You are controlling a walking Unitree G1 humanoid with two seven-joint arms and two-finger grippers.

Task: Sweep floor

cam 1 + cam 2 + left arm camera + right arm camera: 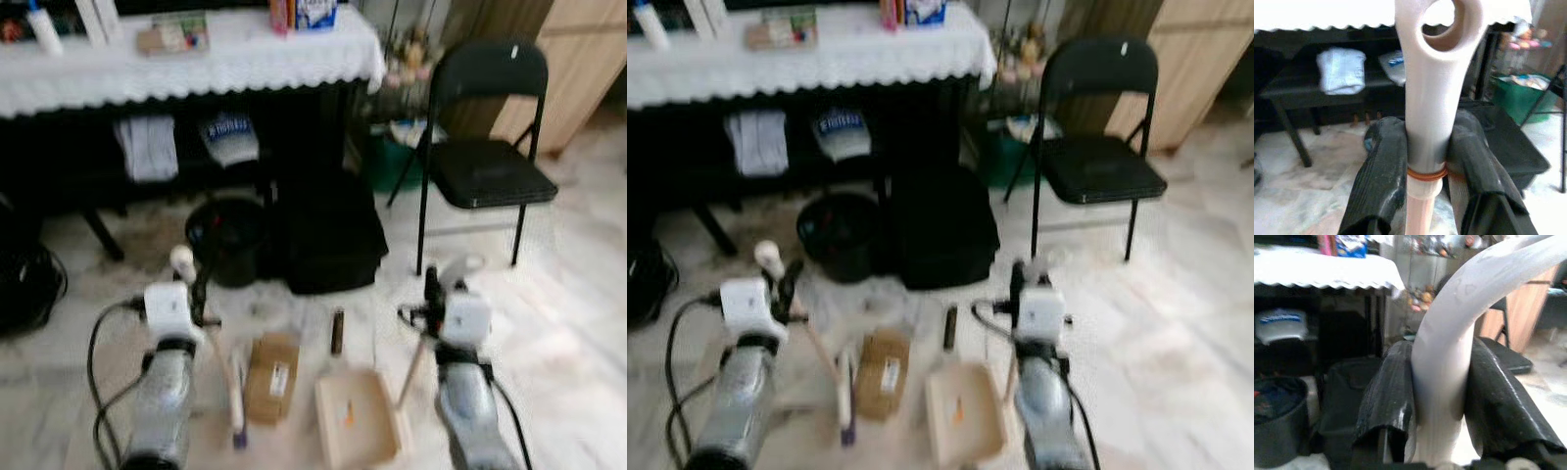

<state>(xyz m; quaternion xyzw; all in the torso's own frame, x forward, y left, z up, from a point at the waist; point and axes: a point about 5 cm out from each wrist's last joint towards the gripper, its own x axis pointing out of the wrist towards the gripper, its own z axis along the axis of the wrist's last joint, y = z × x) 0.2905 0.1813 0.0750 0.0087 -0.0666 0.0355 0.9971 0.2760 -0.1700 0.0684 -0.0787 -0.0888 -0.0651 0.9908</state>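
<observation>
Left tool (201, 284) clamps broom handle (1425, 122) just below hanging loop; broom light, stiff, slick plastic. Right tool (431, 289) grips dustpan handle (1444, 362); dustpan (355, 416) lower centre on floor. Keep your holds high.

Ahead, a black round bucket (227, 238), a black soft bag (326, 233) and a black folding metal chair (485, 147) block the way; pale marble floor (578, 333) lies open rightward.
</observation>
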